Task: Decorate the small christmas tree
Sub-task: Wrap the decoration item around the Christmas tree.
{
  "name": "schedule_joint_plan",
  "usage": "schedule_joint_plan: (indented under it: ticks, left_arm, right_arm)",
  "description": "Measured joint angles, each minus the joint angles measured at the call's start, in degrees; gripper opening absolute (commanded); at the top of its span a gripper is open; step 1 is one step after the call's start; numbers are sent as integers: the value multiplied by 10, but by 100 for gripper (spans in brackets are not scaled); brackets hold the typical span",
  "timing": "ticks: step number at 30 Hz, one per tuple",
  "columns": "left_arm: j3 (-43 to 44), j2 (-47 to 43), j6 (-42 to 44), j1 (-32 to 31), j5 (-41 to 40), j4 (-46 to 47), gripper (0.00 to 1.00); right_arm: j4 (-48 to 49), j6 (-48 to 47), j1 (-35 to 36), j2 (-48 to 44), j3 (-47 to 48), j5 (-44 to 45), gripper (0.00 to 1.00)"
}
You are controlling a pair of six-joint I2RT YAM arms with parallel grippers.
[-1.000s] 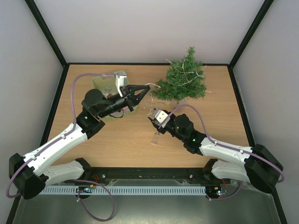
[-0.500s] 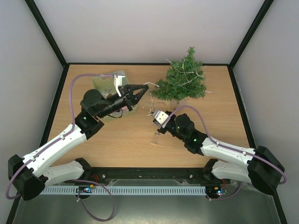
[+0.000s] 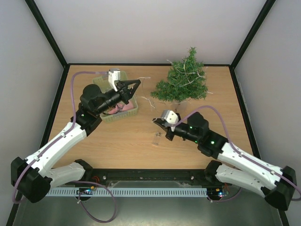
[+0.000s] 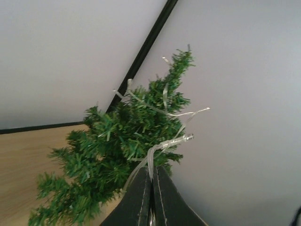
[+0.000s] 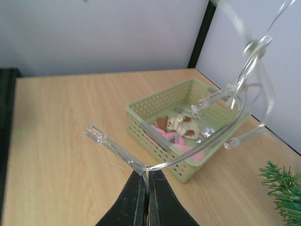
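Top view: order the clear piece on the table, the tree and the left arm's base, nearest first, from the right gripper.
1. Clear piece, on the table beside the right gripper.
2. Tree, back right.
3. Left arm's base, near-left corner.

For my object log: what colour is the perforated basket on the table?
The basket is pale green, and it shows clearest in the right wrist view.

Glossy clear-plastic string (image 5: 117, 151) — bristly tree (image 4: 108, 155)
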Motion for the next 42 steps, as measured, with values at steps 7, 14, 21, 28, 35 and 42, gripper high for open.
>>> schedule_joint_plan:
  ticks: [7, 14, 21, 28, 35, 42]
  left_arm:
    - [-15, 6, -30, 38, 0, -15, 7]
    - [-18, 10, -51, 56, 0, -37, 36]
    - [-28, -10, 1, 60, 20, -95, 55]
    - [-55, -58, 128, 60, 117, -110, 52]
    - [-89, -69, 259, 14, 242, -108, 53]
    - [-92, -63, 358, -39, 223, -150, 53]
  right_arm:
    - [-53, 71, 0, -114, 9, -45, 2]
    - [-106, 134, 0, -59, 114, -26, 2]
    - [-136, 186, 0, -8, 208, -16, 2]
    - [-158, 212, 0, -7, 218, -18, 2]
    - [-160, 222, 0, -7, 223, -26, 2]
    - [-161, 229, 0, -8, 223, -33, 2]
